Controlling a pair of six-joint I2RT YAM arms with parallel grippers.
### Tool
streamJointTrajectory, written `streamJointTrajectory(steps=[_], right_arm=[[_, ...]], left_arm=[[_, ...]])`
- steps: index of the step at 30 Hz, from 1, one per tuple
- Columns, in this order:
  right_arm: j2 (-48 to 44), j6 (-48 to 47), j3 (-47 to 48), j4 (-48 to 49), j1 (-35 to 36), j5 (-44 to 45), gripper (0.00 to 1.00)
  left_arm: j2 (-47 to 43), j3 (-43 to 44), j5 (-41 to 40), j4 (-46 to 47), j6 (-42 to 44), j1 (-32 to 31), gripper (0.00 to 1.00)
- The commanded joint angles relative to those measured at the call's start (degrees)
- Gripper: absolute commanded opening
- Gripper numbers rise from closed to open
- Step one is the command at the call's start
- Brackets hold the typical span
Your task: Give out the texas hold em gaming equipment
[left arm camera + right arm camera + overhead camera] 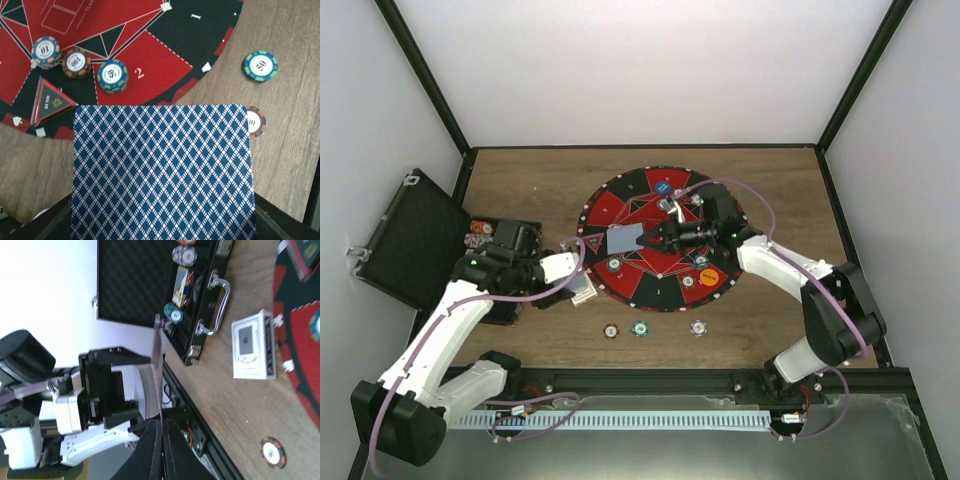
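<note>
Left wrist view: the left end effector (164, 226) is clenched on a blue-backed card (162, 165); single or stack cannot be told. It is held over the round mat (165, 55) rim and the bench (290, 140). Three chips (76, 62) lie just beyond and could be knocked if the card is lowered blind. Over mid-mat the right end effector (161, 432) is clenched on an edge-on card (158, 365), pinched by its edge only; a slip or pivot is judged possible on a fast swing. The two end effectors are near each other, so a clash is risked.
</note>
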Motion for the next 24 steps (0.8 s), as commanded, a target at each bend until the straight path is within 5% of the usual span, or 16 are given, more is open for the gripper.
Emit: streamJointTrajectory(steps=[1,15,24], right_arm=[[4.17,-7.75,7.38,-7.74,-2.95,-1.29,0.01],[38.04,-17.76,47.42,-25.92,2.86,6.69,0.01],[49.31,-19.31,60.32,-34.29,5.37,13.67,0.01]], left_arm=[[-1.08,-0.58,1.50,-2.28,1.94,2.29,0.04],[-5.70,0.50,2.77,-6.98,-0.33,2.92,0.04],[-5.23,1.83,3.28,-7.59,-0.55,2.92,0.04]])
